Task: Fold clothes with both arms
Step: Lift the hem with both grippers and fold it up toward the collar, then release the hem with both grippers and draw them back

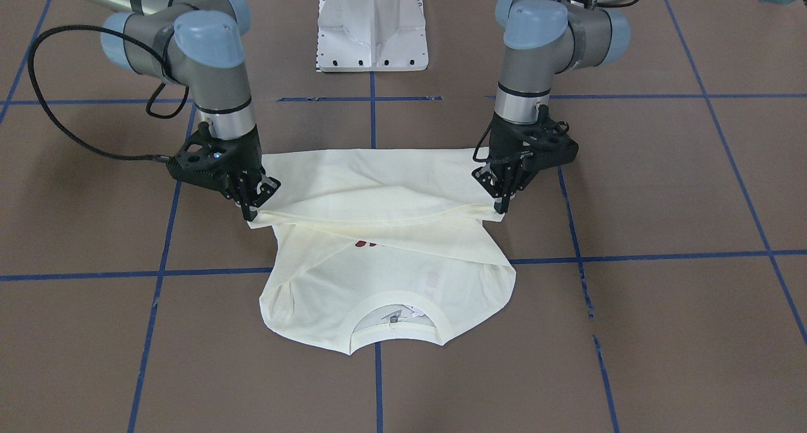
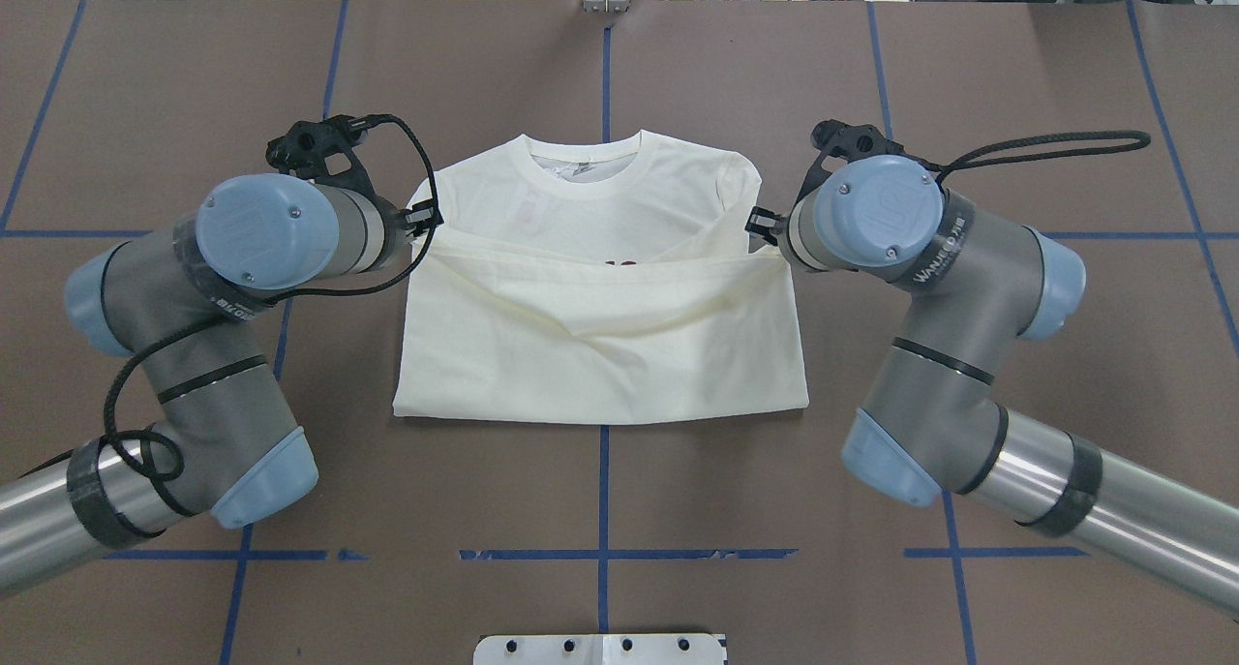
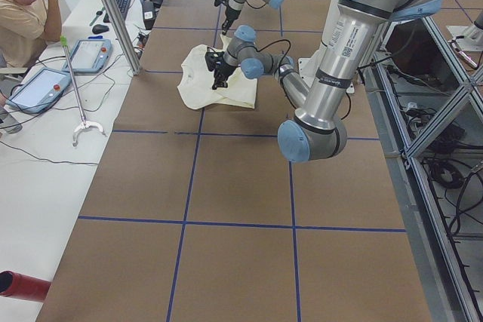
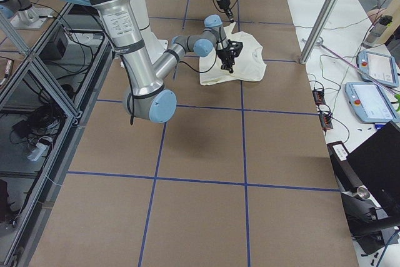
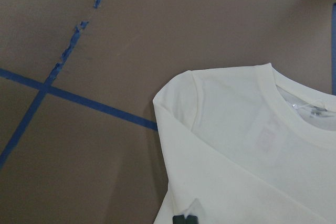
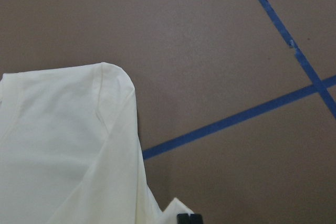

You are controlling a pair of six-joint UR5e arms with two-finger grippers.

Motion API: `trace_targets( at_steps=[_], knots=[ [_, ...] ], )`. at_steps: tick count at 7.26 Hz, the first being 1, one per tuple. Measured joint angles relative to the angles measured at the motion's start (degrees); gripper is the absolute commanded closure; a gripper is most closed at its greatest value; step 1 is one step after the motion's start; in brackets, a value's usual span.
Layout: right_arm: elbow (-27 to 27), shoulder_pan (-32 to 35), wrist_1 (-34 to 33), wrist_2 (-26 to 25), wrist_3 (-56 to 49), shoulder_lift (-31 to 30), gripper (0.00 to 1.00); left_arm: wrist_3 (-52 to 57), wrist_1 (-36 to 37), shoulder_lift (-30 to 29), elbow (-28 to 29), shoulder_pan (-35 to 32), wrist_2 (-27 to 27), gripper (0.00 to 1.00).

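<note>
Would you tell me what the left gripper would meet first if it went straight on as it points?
Beyond the hem pinched in its jaws, the left gripper points down at the T-shirt, its lower layer near the edge; depth is unclear, possibly the table beside it.

The cream-white fabric T-shirt [image 1: 391, 282] is plain, with a sliver of red lettering [image 1: 365, 244] showing. The brown table covering [image 1: 662, 345] carries a blue tape grid [image 1: 630, 256]. The grey metal arms [image 2: 218, 404] have light-blue joint caps [image 2: 266, 229]; the left gripper [image 1: 502, 211] and right gripper [image 1: 249, 213] are black.
</note>
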Motion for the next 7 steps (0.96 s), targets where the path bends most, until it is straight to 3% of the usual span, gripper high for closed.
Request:
trace_targets(
  at_steps=[3, 5, 6, 7],
  knots=[
    [-16.13, 3.66, 7.57, 1.28, -1.37, 7.75, 1.00, 2.76, -11.49, -3.66, 15.32, -3.37, 2.23, 1.00],
    [-21.65, 4.50, 12.62, 1.89, -2.51, 9.19, 1.00, 3.61, -16.10, -4.23, 20.26, -3.76, 3.41, 1.00],
    [-22.76, 4.57, 13.45, 1.94, -2.65, 9.51, 1.00, 3.71, -16.74, -4.49, 20.74, -3.79, 3.49, 0.58],
    [-23.17, 4.62, 13.76, 1.94, -2.68, 9.91, 0.60, 3.83, -16.99, -4.91, 20.80, -3.84, 3.41, 0.36]
  ],
)
